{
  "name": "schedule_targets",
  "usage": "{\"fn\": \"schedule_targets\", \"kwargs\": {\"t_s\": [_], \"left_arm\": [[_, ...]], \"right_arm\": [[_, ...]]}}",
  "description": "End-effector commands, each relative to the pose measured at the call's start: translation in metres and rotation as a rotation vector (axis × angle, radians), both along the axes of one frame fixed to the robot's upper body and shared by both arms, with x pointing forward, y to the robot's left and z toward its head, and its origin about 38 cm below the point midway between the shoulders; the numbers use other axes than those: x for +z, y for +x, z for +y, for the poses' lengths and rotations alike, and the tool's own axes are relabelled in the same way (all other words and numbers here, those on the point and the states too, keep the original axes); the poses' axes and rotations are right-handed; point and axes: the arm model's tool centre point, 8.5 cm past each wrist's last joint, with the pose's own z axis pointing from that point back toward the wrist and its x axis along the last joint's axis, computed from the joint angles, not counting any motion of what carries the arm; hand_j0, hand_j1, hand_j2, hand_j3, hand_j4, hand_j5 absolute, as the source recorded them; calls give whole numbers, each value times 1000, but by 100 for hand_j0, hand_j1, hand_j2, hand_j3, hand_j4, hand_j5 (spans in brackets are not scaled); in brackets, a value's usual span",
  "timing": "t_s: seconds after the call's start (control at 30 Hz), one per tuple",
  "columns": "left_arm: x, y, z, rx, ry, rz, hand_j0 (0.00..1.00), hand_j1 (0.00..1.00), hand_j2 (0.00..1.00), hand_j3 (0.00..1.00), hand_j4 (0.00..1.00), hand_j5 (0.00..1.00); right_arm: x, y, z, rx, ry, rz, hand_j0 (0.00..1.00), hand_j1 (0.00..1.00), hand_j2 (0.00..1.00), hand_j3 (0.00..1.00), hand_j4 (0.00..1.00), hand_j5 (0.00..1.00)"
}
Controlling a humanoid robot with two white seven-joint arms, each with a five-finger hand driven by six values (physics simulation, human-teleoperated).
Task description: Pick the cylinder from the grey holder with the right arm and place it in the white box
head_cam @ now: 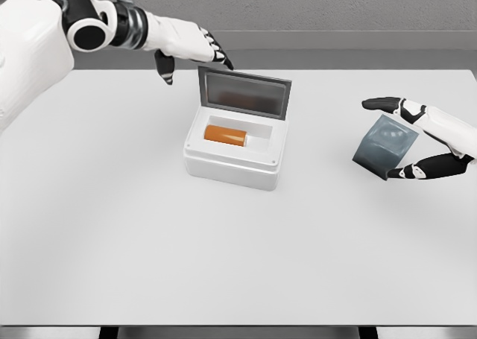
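An orange cylinder [226, 135] lies on its side inside the white box [235, 164] at the table's middle. The box's grey lid [244, 92] stands raised at its far edge. My left hand [195, 53] hovers just behind and left of the lid, fingers relaxed and spread, holding nothing. The grey holder [385, 147] sits tilted at the right, with no cylinder visible in it. My right hand [406, 139] is around the holder, thumb and fingers spread on either side of it; contact is unclear.
The white table [149, 249] stretches wide in front of and to the left of the box. Its far edge meets a grey wall; its near edge runs along the bottom of the view.
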Motion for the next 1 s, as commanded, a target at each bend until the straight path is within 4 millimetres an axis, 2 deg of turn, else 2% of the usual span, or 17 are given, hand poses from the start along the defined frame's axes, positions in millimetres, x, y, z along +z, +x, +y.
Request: {"fn": "schedule_targets", "kwargs": {"t_s": [0.0, 0.2, 0.3, 0.37, 0.47, 0.7, 0.77, 0.8, 0.83, 0.87, 0.9, 0.93, 0.97], "left_arm": [[-7, -1, -2, -5, 24, 10, 100, 100, 100, 100, 100, 100], [-7, -1, -2, -11, 64, 3, 100, 100, 100, 100, 100, 100], [0, 0, 1, -7, 73, -10, 100, 100, 100, 100, 100, 100], [1, 1, 10, 7, 81, -12, 100, 100, 100, 100, 100, 100], [-1, 0, 11, 2, 103, -17, 100, 100, 100, 100, 100, 100], [9, -27, -6, -125, 116, -65, 100, 100, 100, 100, 100, 100], [13, -33, -3, -141, 120, -77, 100, 100, 100, 100, 100, 100], [17, -31, 9, -116, 116, -79, 100, 100, 100, 100, 100, 100], [28, -27, 29, -71, 99, -94, 100, 100, 100, 100, 100, 100], [41, -24, 40, -40, 63, -111, 100, 100, 100, 100, 100, 100], [46, -18, 54, 4, 10, -90, 100, 100, 100, 100, 100, 100], [40, -13, 66, 45, -21, -55, 100, 100, 100, 100, 100, 100], [23, -13, 79, 76, -29, -15, 100, 100, 100, 100, 100, 100]], "right_arm": [[0, 0, 0, -1, 9, 2, 100, 100, 100, 100, 100, 100], [0, 0, 0, -1, 9, 2, 100, 100, 100, 100, 100, 100], [0, 0, 0, 0, 9, 3, 100, 100, 100, 100, 100, 100], [0, 0, 0, -1, 9, 2, 100, 100, 100, 100, 100, 100], [0, 0, 0, -1, 9, 2, 100, 100, 100, 100, 100, 100], [0, 0, 0, 0, 9, 3, 100, 100, 100, 100, 100, 100], [0, 0, 0, 0, 9, 3, 100, 100, 100, 100, 100, 100], [0, 0, 0, 0, 9, 3, 100, 100, 100, 100, 100, 100], [0, 0, 0, -1, 9, 2, 100, 100, 100, 100, 100, 100], [0, 0, 0, -1, 9, 2, 100, 100, 100, 100, 100, 100], [0, 0, 0, 0, 9, 3, 100, 100, 100, 100, 100, 100], [0, 0, 0, 0, 9, 3, 100, 100, 100, 100, 100, 100], [0, 0, 0, 0, 9, 3, 100, 100, 100, 100, 100, 100]]}}
